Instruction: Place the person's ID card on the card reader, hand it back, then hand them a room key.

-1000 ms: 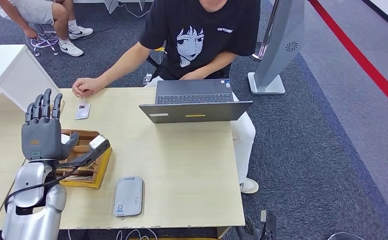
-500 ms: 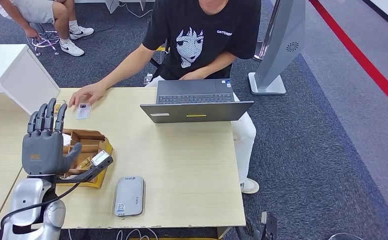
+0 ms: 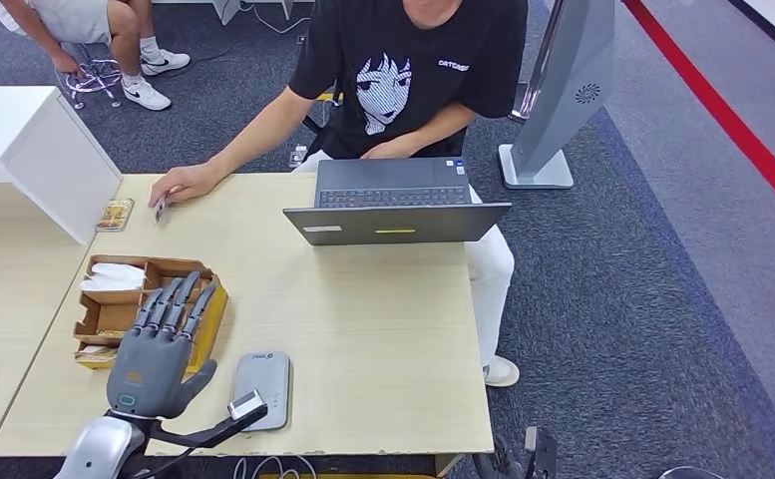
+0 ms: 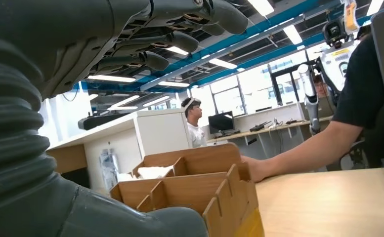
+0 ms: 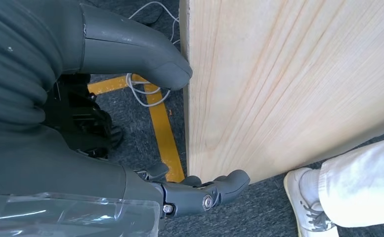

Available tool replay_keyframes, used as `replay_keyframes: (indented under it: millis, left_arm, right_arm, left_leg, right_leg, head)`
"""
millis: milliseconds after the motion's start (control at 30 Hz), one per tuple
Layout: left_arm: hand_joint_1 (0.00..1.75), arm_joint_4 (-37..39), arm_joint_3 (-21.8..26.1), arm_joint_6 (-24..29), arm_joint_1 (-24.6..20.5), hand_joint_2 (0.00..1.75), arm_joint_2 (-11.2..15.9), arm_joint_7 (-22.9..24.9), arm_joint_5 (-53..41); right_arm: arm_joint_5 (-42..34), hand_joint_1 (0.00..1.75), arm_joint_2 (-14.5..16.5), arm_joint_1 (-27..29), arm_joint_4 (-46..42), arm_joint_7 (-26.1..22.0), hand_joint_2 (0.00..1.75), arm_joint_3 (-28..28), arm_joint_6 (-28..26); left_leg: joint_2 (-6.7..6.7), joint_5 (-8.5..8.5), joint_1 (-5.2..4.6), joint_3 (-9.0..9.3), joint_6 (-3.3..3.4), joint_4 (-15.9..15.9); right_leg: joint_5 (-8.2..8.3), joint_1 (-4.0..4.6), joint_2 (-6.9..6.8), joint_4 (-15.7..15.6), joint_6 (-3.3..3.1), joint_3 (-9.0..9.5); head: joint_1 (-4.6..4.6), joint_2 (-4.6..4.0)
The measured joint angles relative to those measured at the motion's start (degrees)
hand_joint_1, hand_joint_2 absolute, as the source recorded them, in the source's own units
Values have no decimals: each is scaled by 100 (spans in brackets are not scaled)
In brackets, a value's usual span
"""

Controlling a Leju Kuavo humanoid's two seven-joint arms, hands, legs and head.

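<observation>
My left hand [image 3: 154, 357] hovers over the worktop [image 3: 363, 319] with its fingers [image 3: 176, 299] straight, slightly apart and holding nothing, between the wooden organizer box [image 3: 114, 309] and the card reader [image 3: 262, 387]. My right hand [image 5: 130, 123] hangs by the worktop's edge, fingers apart and empty. The ID card [image 3: 161, 209] is at the far side, pinched in the person's hand [image 3: 186, 184].

Pale wood-grain table [image 3: 363, 309], dark grey laptop [image 3: 395, 210] with a small yellow mark on its lid, light grey card reader [image 3: 261, 389]. Person's tee [image 3: 413, 70] is black with a white face print. Tan cardboard box [image 3: 124, 299] on a yellow base, dark grey left hand [image 3: 154, 349], grey-blue carpet [image 3: 642, 299] with a red stripe.
</observation>
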Motion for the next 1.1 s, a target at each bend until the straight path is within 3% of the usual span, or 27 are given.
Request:
replay_keyframes:
  millis: [300, 467, 1100]
  left_arm:
    - [0, 79, 5, -53, 116, 175, 115, -1, -19]
    - [0, 211, 73, 11, 108, 175, 179, 232, -341]
    - [0, 1392, 1251, 290, -244, 175, 460, 78, -292]
  right_arm:
    - [110, 0, 1, 0, -8, 0, 175, -49, -1]
    - [190, 0, 7, -1, -10, 8, 175, -76, 2]
    - [407, 0, 108, -96, -24, 113, 175, -72, 87]
  left_leg:
    - [-7, 1, -1, -3, 2, 1]
    - [-8, 1, -1, -4, 2, 1]
    - [-39, 8, -2, -7, 0, 2]
  right_leg:
    - [0, -1, -7, 0, 0, 1]
    - [0, -1, -9, 0, 1, 1]
    - [-1, -2, -32, -1, 3, 7]
  head:
    - [1, 0]
    - [1, 0]
    - [1, 0]
